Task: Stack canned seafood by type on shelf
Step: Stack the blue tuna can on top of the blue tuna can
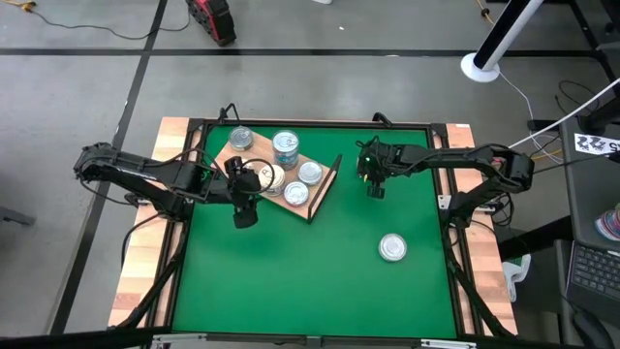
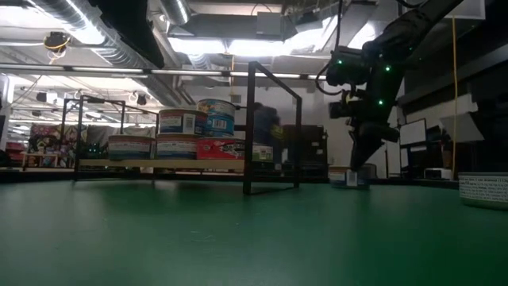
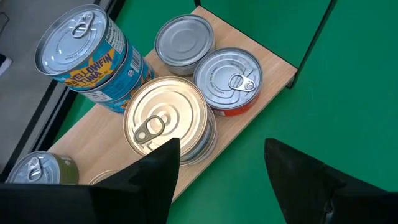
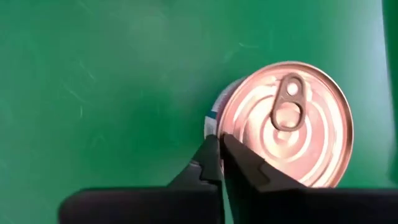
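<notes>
Green mat [image 2: 198, 238] fills the near part of the low view, bare up to the shelf. At the right edge of that view stands a lone tin [image 2: 484, 191] with a printed label; from above it sits on the mat [image 1: 291, 281] toward the right front, well apart from everything else [image 1: 392, 248].

Farther back, the right gripper [image 1: 375, 189] hangs over the mat to the right of the shelf, its fingers pressed together with nothing between them. In its wrist view the closed fingertips [image 4: 219, 163] point down at the rim of a pull-tab tin [image 4: 286, 121] standing on the mat just under them; whether they touch it I cannot tell. In the low view this tin [image 2: 348, 177] stands small behind the hanging gripper [image 2: 359, 163].

Left of it lies the shelf [image 1: 247, 195], a light wooden board set askew, with a black wire frame [image 1: 326, 187] standing at its right end. Tins cover the board: a blue-labelled stack of three [image 1: 285, 147], a grey-topped one [image 1: 240, 139] at the far left corner, and silver ones [image 1: 309, 173] toward the frame end.

The left gripper [image 1: 244, 208] hovers at the board's near edge, fingers [image 3: 152, 180] spread apart and empty. Its wrist view looks down on a gold-topped tin [image 3: 165, 118], the yellowfin tuna stack [image 3: 93, 62], a plain silver top [image 3: 184, 40] and a red-sided tin [image 3: 228, 79].
</notes>
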`<state>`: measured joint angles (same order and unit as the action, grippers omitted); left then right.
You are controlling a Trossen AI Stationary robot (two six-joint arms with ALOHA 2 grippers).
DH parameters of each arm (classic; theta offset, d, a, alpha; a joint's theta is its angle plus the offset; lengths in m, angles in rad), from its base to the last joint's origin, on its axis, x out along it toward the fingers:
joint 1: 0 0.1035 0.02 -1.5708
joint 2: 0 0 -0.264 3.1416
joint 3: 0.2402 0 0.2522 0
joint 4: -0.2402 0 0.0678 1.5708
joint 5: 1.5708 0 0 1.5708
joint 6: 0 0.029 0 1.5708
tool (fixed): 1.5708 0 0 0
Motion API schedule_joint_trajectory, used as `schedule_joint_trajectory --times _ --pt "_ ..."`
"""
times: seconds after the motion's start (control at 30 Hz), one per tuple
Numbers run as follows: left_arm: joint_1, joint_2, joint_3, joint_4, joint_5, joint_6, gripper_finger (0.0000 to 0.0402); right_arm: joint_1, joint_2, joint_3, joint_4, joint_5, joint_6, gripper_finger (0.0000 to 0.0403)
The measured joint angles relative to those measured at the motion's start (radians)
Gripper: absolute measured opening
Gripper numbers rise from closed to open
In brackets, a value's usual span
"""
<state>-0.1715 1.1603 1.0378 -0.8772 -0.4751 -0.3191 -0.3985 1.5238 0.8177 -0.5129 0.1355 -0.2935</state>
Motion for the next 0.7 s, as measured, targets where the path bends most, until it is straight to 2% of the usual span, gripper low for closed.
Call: schedule_joint_trajectory --times 0.4,0.7 --pt "0.000 0.000 0.000 0.011 0.000 0.000 0.0227 0.000 0.003 0.025 -0.019 -0.006 0.059 0.0002" --pt "0.000 0.000 0.000 0.078 0.000 0.026 0.0227 -0.001 0.007 0.079 -0.056 -0.152 0.132 0.0001"
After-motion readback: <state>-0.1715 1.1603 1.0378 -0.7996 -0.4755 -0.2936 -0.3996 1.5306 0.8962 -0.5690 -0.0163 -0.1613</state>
